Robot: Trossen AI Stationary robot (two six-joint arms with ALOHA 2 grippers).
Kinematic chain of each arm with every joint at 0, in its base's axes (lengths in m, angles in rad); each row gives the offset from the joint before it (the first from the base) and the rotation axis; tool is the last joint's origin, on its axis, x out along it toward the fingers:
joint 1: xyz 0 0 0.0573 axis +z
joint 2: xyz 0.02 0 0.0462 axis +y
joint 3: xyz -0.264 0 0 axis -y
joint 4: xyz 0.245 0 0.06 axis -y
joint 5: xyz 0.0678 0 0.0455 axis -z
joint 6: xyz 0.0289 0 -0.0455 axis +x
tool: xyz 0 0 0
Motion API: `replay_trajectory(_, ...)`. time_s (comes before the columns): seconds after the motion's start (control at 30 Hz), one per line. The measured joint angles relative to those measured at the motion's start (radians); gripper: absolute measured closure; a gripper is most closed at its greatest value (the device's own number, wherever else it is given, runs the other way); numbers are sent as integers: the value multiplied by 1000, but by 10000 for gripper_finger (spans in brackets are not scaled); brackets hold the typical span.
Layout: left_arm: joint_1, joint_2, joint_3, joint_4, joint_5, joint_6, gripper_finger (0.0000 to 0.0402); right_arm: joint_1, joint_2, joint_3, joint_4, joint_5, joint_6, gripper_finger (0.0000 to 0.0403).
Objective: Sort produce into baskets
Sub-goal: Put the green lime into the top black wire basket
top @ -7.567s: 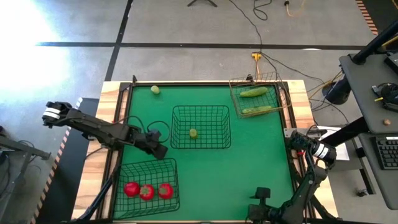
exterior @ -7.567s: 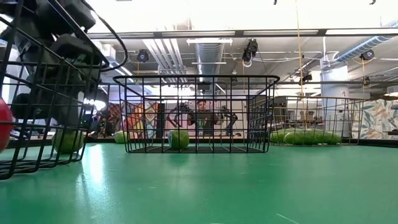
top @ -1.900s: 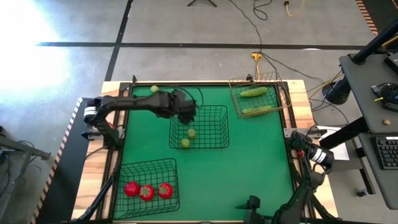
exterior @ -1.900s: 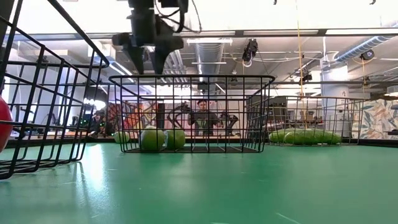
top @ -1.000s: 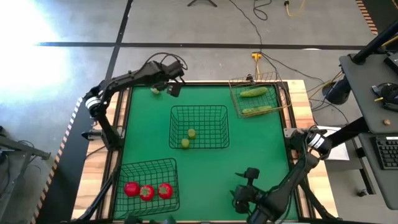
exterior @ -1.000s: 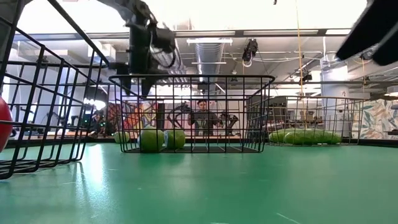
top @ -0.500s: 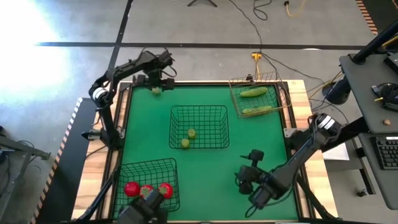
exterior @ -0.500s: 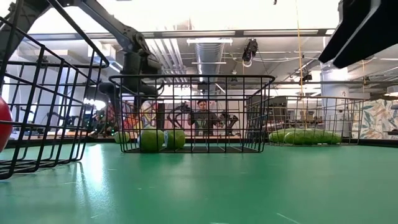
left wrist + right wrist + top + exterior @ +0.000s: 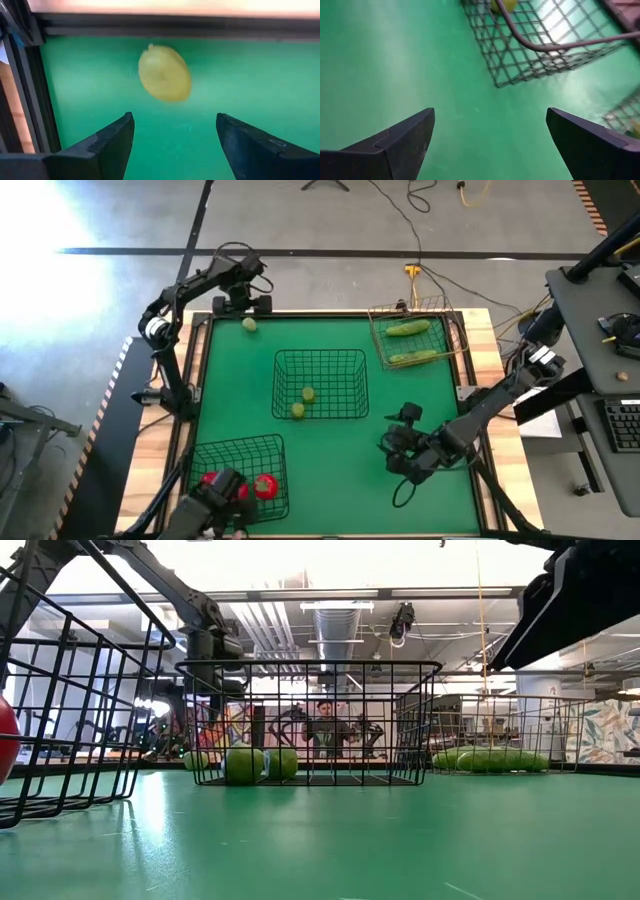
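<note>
While the left claw (image 9: 243, 304) was held at the far left edge of the green counter (image 9: 400, 405), its fingers were seen spread wide in the left wrist view, with nothing between them. A pale yellow-green round fruit (image 9: 249, 325) lay on the counter just beside that claw, on the mat near the far left corner; in the wrist view the fruit (image 9: 164, 73) was seen ahead of the fingertips, apart from them and roughly in line with the gap. Two more pale round fruits (image 9: 303, 402) were lying in the dark middle basket (image 9: 322, 384), side by side toward its near left part. Two green cucumbers (image 9: 409, 341) were resting in the tan wire basket (image 9: 415, 334) at the far right corner. Red round pieces (image 9: 265, 486) were seen in the dark near-left basket (image 9: 237, 478), partly hidden. The right claw (image 9: 393, 448) was held over bare counter to the near right of the middle basket, well apart from all produce; its fingers were likewise spread and empty, with a corner of the middle basket (image 9: 540, 47) ahead of them.
</note>
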Motion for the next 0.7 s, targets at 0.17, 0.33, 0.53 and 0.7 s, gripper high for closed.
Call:
replay_trajectory(0.17, 63, 0, 53, 13, 54, 0, 155, -37, -39, -42, 61, -40, -53, 26)
replay_trajectory(0.33, 106, 6, 112, 27, 55, 0, 165, -99, -54, -58, 67, -102, -64, 26)
replay_trajectory(0.53, 118, 115, 120, -36, 185, 19, 166, -166, -49, -61, 73, -154, -136, 26)
replay_trajectory(0.7, 119, 222, 225, -160, 63, 44, 166, -212, -49, -61, 104, -196, -229, 26)
